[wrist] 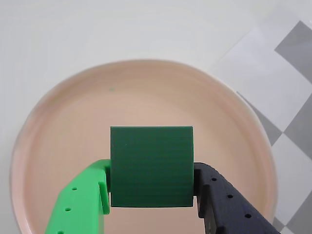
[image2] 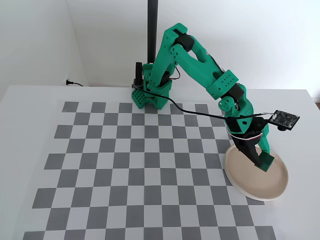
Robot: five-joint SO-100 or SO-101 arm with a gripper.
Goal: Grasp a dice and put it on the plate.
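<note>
**Dice gripped over the plate**

Your gripper [wrist: 152, 192] is clamped on the dice [wrist: 151, 165]: in the wrist view you can see the bright green finger [wrist: 80, 202] pressed against the cube's left face and the black finger [wrist: 229, 204] against its right face, with no gap on either side. The dark green cube sits square between them, its top face plain.

Behind the dice the wrist view shows the plate [wrist: 63, 112], filling most of the picture, so the cube is over the plate's inner floor, roughly in the middle. You cannot tell from either view whether the dice touches the plate or hangs just above it.

In the fixed view your arm [image2: 200, 65] reaches from its base at the far edge of the checkered mat [image2: 125, 165] down to the mat's right edge, where the plate [image2: 237, 175] lies partly off the mat on the white table [image2: 30, 100]. There the gripper [image2: 263, 163] and the dice [image2: 266, 162] are over the plate's right half.
</note>
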